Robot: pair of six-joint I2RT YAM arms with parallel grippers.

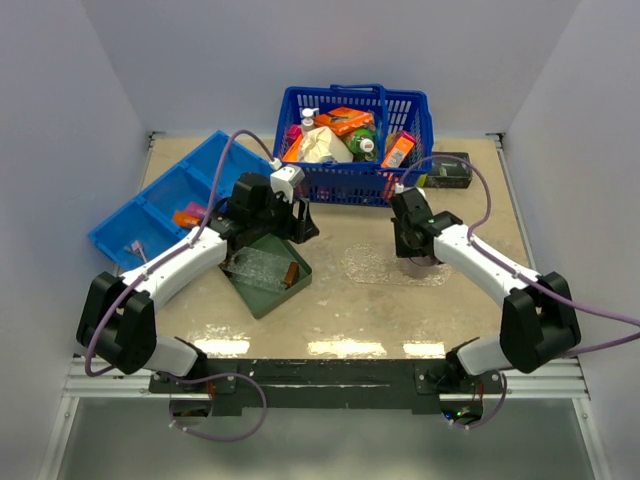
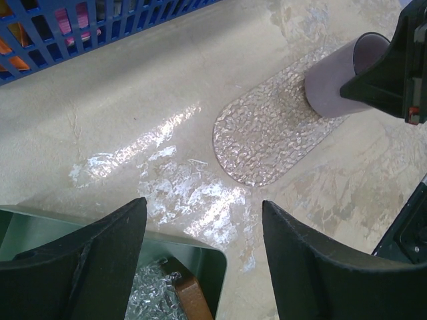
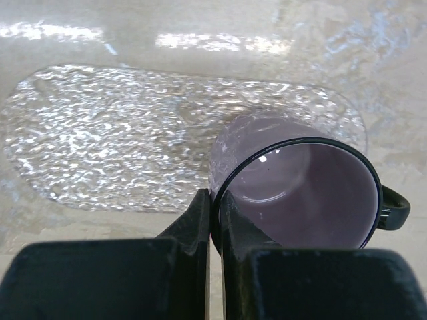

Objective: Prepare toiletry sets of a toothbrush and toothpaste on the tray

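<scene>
Pinching the purple mug (image 3: 300, 187) by its rim, right gripper (image 3: 215, 200) clamped tight on the wall, mug standing on a bumpy clear oval mat (image 3: 100, 133). Left gripper (image 2: 203, 207) hangs wide open over bare table near the tray (image 1: 255, 265), which lies in the dark green tray (image 1: 265, 300). Rim grips pivot, so I'd lift straight up, slowly, keeping it upright.

A flat clear plastic tray (image 1: 255, 266) with a brown wooden handle lay in a green tray (image 1: 262, 299). A short orange tube (image 1: 187, 216) lay at its ten o'clock.
</scene>
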